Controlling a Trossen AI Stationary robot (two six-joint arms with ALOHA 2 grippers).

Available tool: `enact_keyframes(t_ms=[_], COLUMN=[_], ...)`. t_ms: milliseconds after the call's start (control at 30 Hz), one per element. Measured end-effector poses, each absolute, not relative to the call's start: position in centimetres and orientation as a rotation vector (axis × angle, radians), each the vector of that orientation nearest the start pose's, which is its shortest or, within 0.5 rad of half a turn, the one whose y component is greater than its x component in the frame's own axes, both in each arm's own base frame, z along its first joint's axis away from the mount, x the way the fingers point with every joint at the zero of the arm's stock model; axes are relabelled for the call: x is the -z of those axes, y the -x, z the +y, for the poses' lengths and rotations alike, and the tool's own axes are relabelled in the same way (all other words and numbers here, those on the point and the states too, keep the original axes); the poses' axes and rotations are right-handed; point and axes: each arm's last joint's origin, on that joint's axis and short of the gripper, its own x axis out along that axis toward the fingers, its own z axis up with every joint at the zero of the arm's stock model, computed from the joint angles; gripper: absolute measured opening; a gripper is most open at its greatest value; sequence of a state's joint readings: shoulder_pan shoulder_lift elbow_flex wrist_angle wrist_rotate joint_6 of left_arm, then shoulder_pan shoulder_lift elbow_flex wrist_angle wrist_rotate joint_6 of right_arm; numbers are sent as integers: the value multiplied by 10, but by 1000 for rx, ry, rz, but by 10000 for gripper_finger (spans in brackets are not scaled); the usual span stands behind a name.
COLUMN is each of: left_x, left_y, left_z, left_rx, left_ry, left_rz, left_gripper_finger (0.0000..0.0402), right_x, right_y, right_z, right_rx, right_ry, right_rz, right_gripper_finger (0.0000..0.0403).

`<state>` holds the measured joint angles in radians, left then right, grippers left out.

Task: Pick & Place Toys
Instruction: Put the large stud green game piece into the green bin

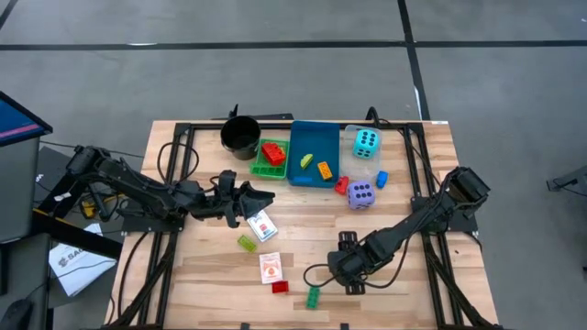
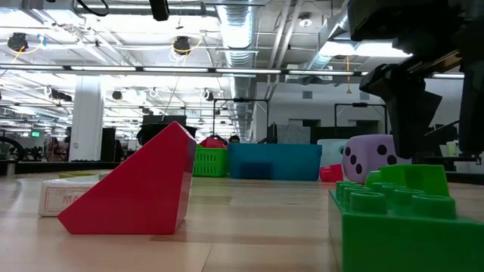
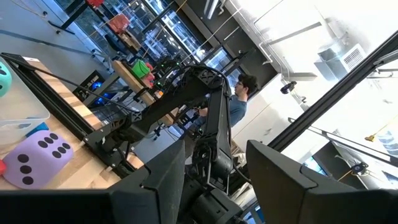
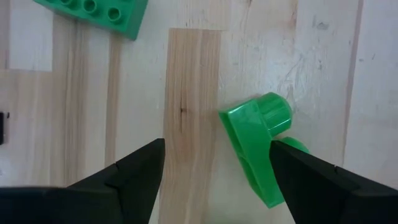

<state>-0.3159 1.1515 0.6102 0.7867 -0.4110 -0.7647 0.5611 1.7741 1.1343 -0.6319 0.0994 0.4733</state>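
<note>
Right gripper [image 4: 214,168] sits low over the front of the counter [image 1: 404,229], jaws spread, with a small green brick [image 4: 258,146] lying tilted on the wood below the tip of one jaw and not yet pinched. Step looks like pick approach; next move needs centring on it, then closing. Left gripper [image 1: 246,203] waits mid-counter over a card pack [image 1: 263,225], jaws apart, empty.

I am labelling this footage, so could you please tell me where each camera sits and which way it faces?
High: above, straight down on the table; both arms, left hand, right hand.
Low: table height, level across; red brick, green brick; an arm at upper right.
Left wrist: past its own fingers into the room; right arm, a person.
Right wrist: down past open fingers at a small green brick.
Shared: purple die in high, low, left wrist.
</note>
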Motion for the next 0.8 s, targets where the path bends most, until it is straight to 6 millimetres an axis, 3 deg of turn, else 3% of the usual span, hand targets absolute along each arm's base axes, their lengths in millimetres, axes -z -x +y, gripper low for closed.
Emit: enact_keyframes(t_ms=[500,800], left_x=[-293,-293], left_y=[-236,-236], left_z=[-65,-65], left_rx=[-2,-2], left_ry=[848,848], left_rz=[-255,-255], left_gripper_finger=[166,166], right_x=[-173,-173], right_y=[-296,-305], right_z=[160,144], right_rx=[-117,-136], right_ry=[98,59], right_rz=[1220,1224], right_gripper_finger=[283,283])
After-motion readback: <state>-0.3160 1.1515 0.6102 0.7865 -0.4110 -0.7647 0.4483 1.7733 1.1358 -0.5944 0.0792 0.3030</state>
